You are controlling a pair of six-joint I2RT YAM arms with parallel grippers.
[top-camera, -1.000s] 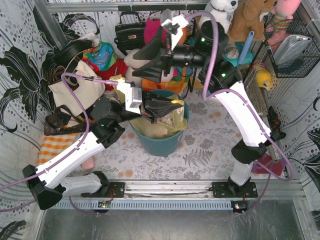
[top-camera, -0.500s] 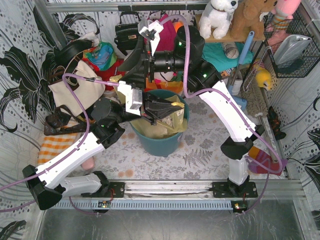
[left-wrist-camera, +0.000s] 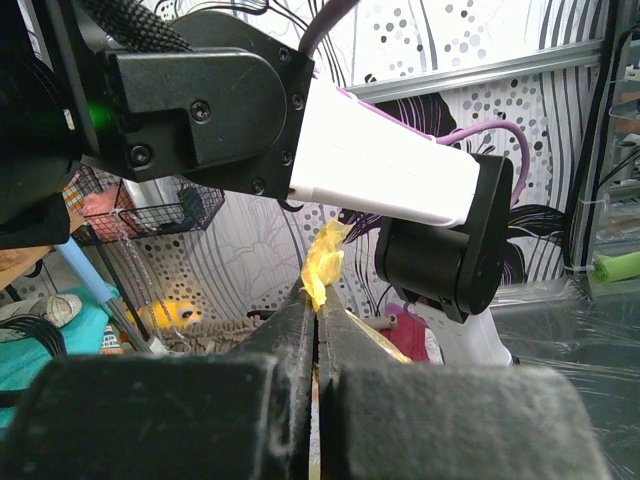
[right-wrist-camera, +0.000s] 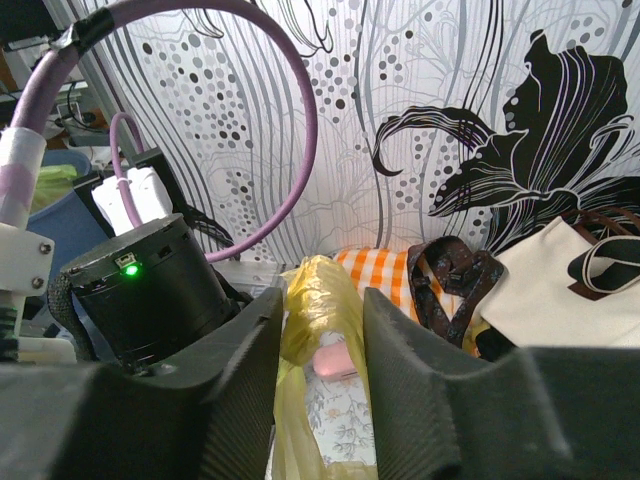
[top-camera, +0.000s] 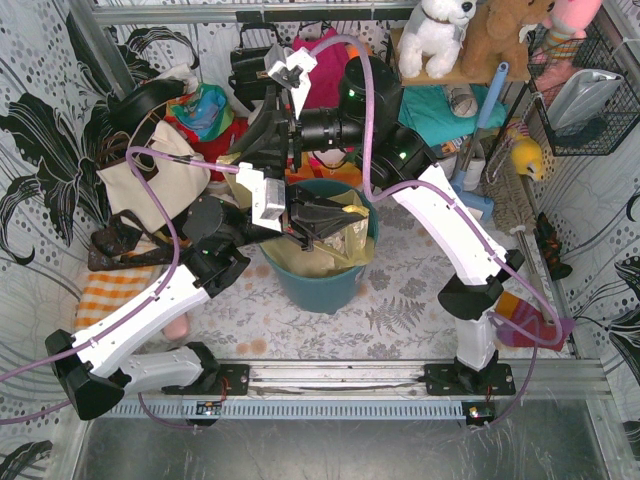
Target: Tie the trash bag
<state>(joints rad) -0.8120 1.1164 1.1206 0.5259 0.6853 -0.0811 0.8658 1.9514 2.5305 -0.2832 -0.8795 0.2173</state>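
The trash bag [top-camera: 345,240], thin yellow-green plastic, sits in the round teal bin [top-camera: 320,285] at the middle of the top view. My left gripper [top-camera: 335,215] is over the bin, shut on a twisted strip of the bag. In the left wrist view that strip [left-wrist-camera: 322,262] pokes out past the closed left gripper [left-wrist-camera: 318,305]. My right gripper [top-camera: 258,152] reaches left behind the bin. In the right wrist view a puffed flap of the bag [right-wrist-camera: 312,290] stands between the fingers of the right gripper [right-wrist-camera: 322,300]. Its jaws are still apart, close on either side of the flap.
A cream tote bag [top-camera: 150,180] with black straps lies at the left, with an orange checked cloth [top-camera: 110,295] below it. A black handbag [top-camera: 255,60], clothes and plush toys [top-camera: 440,30] crowd the back. A wire basket [top-camera: 585,100] hangs at the right.
My right arm has swung left and down behind the bin, and its jaws have narrowed around the bag's flap. The left arm and its grip have not moved.
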